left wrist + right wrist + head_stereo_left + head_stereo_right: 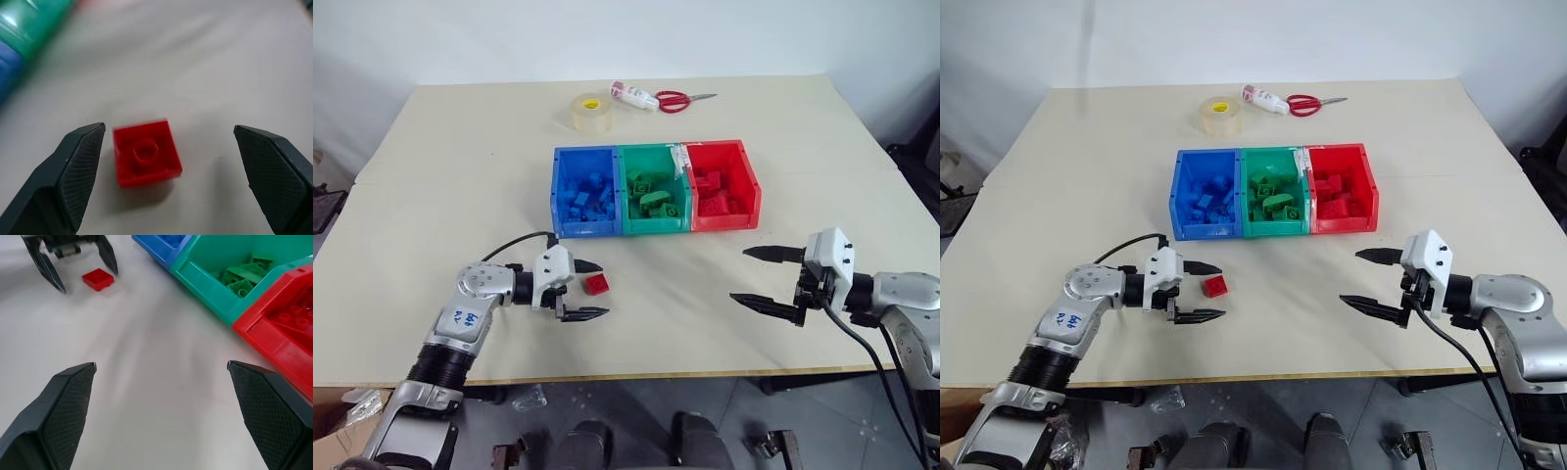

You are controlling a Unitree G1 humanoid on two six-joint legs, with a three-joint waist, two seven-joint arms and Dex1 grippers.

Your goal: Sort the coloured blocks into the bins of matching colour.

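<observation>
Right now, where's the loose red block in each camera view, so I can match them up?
Left eye: red block on the table, between the left tool's fingers.
Right eye: same spot, in front of the blue bin.
Left wrist: centre, between the fingers.
Right wrist: by the left tool.
Shared landmark: the blue bin.

Head cameras overlook the table (431, 196); both close wrist cameras share the red block (145, 152).

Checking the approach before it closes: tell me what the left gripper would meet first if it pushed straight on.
Probably the red block, lying on the table between the open left gripper fingers, untouched.
</observation>
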